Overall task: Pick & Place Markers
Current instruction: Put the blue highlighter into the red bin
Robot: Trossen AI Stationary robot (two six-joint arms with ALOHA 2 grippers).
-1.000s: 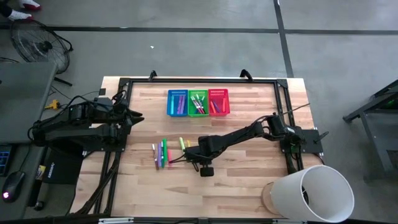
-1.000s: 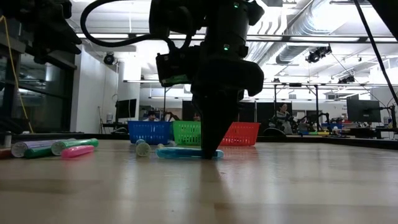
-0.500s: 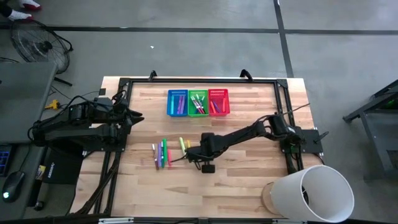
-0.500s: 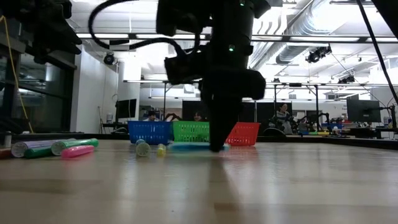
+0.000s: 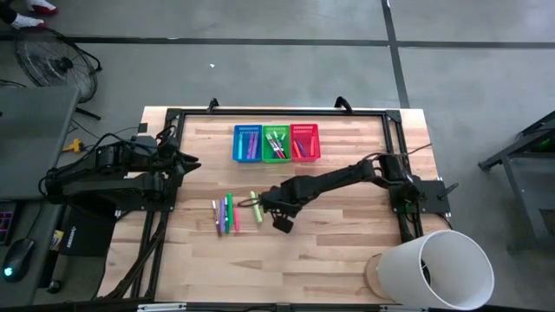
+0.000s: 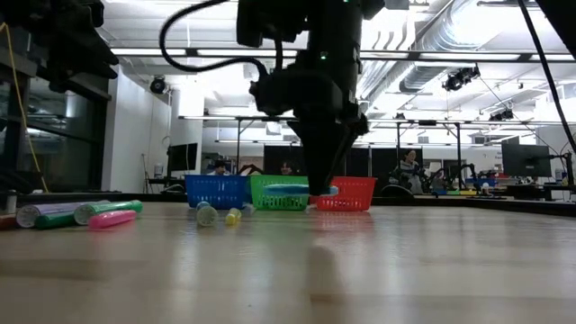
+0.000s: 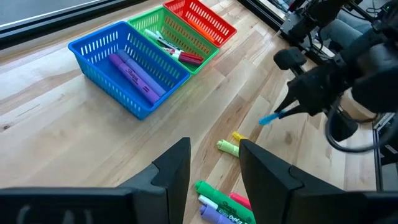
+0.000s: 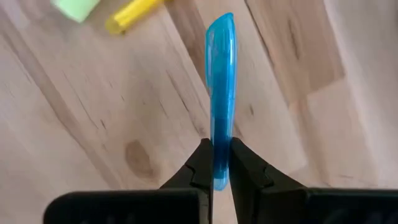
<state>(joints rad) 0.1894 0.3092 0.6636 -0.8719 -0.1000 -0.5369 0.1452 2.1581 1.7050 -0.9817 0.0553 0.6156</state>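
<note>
Gripping a blue marker [image 8: 221,93], right pincer [image 8: 217,167] clamped, raised above table [image 5: 347,260]

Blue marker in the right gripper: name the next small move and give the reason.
Probably carry the blue marker toward the blue basket and stop above it. The right gripper is shut on it, lifted off the table, and that basket holds purple markers.

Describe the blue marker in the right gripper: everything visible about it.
The blue marker is a slim, light-blue stick that looks like glossy plastic, rounded at its free end. The right gripper is shut on it near one end, so most of its length sticks out past the fingers. The low view shows it held roughly level, lifted clear above the wooden table, in front of the baskets. Only the two fingers touch it.
</note>
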